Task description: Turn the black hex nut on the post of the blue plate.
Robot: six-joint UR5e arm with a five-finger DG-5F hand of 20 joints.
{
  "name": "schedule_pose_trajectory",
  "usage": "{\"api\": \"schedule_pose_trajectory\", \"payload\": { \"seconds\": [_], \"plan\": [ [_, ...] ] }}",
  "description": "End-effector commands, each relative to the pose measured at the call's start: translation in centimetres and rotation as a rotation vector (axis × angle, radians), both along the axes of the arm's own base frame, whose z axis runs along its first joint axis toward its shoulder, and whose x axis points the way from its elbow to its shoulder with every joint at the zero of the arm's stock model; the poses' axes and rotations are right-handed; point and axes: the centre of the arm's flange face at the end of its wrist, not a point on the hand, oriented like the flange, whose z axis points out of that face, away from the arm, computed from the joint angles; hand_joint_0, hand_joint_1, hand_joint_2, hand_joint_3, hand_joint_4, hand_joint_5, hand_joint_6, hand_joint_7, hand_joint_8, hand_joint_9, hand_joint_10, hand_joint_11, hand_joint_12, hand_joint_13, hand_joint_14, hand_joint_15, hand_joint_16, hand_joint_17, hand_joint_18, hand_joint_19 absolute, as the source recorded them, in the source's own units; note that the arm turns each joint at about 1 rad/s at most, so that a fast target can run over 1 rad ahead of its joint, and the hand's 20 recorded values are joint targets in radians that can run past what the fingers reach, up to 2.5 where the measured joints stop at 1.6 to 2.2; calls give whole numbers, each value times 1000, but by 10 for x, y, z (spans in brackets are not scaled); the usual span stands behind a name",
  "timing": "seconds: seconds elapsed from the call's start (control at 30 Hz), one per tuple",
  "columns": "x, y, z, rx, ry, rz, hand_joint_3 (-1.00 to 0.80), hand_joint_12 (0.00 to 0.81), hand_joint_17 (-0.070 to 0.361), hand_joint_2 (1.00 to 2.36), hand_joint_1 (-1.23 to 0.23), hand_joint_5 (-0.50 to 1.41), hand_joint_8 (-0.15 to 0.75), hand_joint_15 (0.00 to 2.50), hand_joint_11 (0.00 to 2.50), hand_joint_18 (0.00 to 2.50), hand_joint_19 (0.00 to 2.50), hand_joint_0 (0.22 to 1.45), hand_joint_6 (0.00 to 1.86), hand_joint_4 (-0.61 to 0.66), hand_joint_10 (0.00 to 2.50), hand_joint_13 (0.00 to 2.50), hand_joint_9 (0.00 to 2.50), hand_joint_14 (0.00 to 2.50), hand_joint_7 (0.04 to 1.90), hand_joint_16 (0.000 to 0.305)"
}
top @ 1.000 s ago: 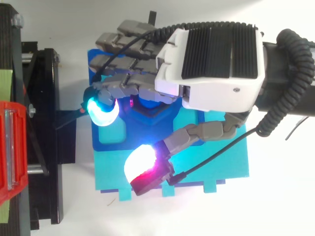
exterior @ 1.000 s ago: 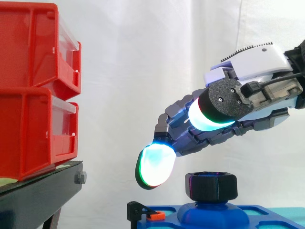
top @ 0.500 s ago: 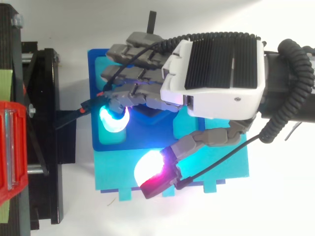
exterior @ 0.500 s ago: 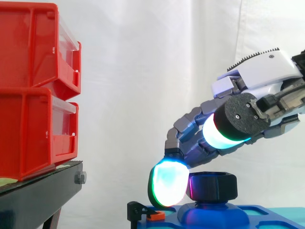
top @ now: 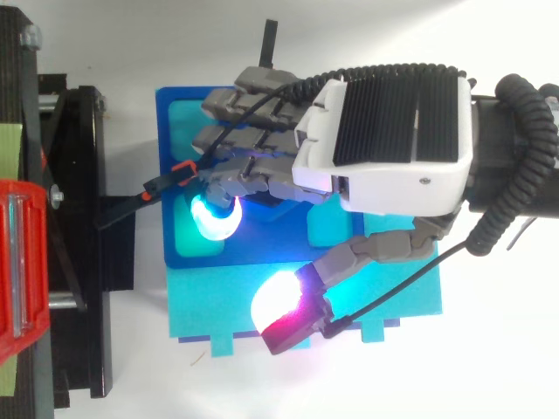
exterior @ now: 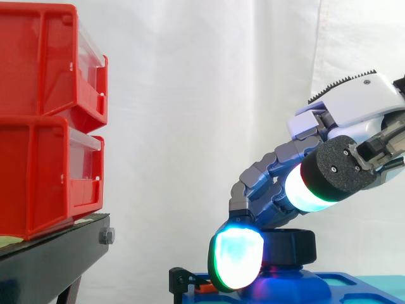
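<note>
On my left the two stacked red bins (exterior: 44, 120) sit on the black stand (exterior: 54, 256), with the white curtain (exterior: 190, 95) behind everything. Just right of the stand, a small black clip with an orange tab (top: 166, 182) reaches onto the left edge of the blue plate (top: 170, 113). The plate lies on a teal base plate (top: 201, 305) on the white tabletop (top: 489, 367). From the side I see the black hex nut (exterior: 294, 246) upright on the post at the raised blue hump in the middle of the plate. The hand (top: 384, 131) comes in from the right and hangs over the plate with its back turned up. Its fingers arch over the top of the nut and curl down round the nut's left side. One cyan-glowing fingertip pad (exterior: 235, 259) hangs low at the nut's left face, close enough that I read it as touching, and a purple glow shows under the nut. The thumb is spread wide, well apart from the nut; from above, its white and red pad (top: 281, 305) hovers over the teal base plate.
</note>
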Motion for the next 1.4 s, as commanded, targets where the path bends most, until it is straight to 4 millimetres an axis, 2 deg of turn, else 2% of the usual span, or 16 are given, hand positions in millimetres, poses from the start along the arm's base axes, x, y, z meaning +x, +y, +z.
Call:
{"api": "schedule_pose_trajectory", "payload": {
  "seconds": [0.0,0.77,1.37],
  "plan": [
    [0,-2,0,5,-1,10,-500,371,130,1000,-404,-230,241,0,0,0,39,467,502,180,0,0,201,0,845,58],
    [1,-23,2,2,-25,32,-500,372,130,1000,-405,-230,243,0,0,0,36,468,503,178,0,0,200,0,842,58],
    [-2,-52,5,10,-46,54,-500,371,131,1000,-401,-229,244,0,0,0,48,469,502,180,0,9,206,0,843,58]
  ]
}}
